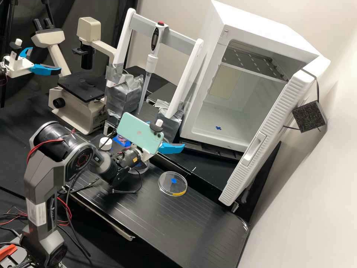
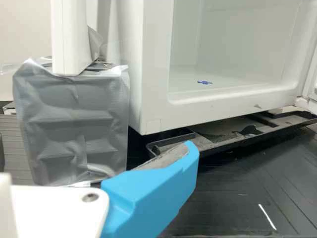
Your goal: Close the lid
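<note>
In the high view, my gripper [image 1: 170,144] is beside the lower left front of a white cabinet [image 1: 230,35], just above the bench. Its blue fingers stand apart with nothing seen between them, one largely behind a mint-green phone. The cabinet's ribbed white door [image 1: 260,149] hangs wide open on the right, away from my gripper. In the wrist view, one finger of the gripper [image 2: 153,186] lies before the cabinet's lower corner [image 2: 148,114]. Part of the door [image 2: 313,82] appears at the edge. Its opening faces out, with a blue mark [image 2: 204,82] on the floor inside.
A clear round dish [image 1: 173,183] lies on the bench, with another partly behind my wrist. Beside the cabinet stand a silver-taped base [image 2: 74,124] and an upright pipette [image 1: 151,61]. A microscope [image 1: 76,100] and the second arm's gripper [image 1: 41,67] are at the left.
</note>
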You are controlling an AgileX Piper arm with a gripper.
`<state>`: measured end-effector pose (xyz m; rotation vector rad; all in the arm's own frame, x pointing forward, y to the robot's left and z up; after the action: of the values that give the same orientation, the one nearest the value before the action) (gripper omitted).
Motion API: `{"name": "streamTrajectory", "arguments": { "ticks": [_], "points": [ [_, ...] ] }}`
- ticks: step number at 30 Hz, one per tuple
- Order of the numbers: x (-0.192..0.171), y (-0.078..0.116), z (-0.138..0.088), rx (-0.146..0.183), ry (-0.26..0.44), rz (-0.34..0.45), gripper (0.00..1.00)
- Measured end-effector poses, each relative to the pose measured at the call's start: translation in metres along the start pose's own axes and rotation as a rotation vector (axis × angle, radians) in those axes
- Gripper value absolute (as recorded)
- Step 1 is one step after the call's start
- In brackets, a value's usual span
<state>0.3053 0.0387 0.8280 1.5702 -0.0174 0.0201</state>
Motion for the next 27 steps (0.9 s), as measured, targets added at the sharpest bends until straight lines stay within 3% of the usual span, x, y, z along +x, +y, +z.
{"name": "streamTrajectory", "arguments": {
  "ticks": [12,22,27],
  "points": [
    [-0.009,0.006,0.007,-0.002,-0.019,0.022,1.0],
    [-0.071,0.049,0.034,0.021,-0.024,0.212,1.0],
    [-0.103,0.057,0.043,0.007,-0.008,0.266,1.0]
  ]
}}
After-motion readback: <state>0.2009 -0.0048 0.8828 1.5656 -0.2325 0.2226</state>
